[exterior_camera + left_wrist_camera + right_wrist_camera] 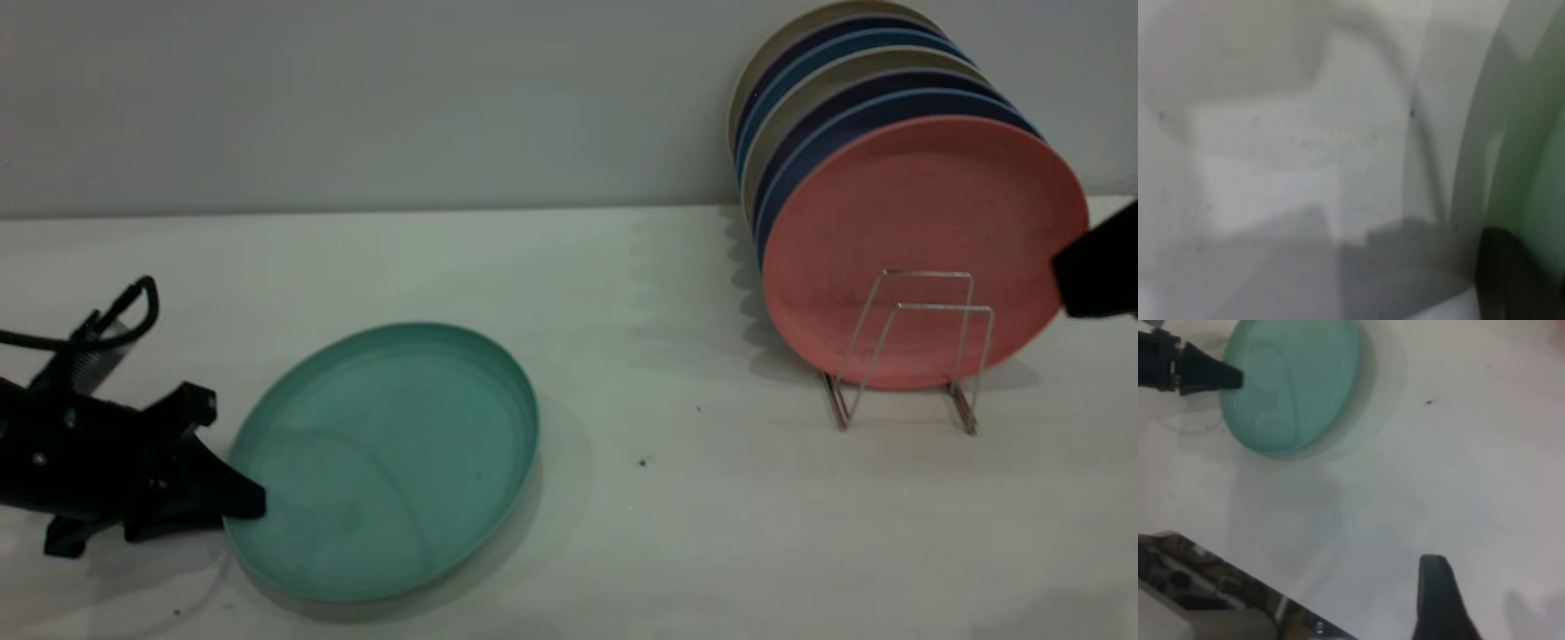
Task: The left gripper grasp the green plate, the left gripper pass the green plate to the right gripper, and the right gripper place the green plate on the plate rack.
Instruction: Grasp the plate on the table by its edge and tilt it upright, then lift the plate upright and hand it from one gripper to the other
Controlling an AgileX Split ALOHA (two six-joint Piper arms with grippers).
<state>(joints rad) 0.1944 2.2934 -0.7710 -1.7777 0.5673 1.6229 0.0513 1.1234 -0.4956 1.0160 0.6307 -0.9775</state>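
green plate point(391, 462) on table point(676, 533) at left, plate rack point(907, 356) far right, plates point(916, 240) in rack

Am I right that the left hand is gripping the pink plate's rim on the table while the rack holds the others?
Not quite: the exterior view shows the left hand at the green plate. The pink plate stands in the rack.

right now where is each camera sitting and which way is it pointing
Exterior: raised above the table's front, facing the wall; shows the left gripper at the green plate, the plate rack and the right gripper at the edge.
Left wrist: close over the table, one finger by the plate's rim.
Right wrist: high, looking down; one finger.
Shared: exterior and right wrist both show the left gripper at the plate.
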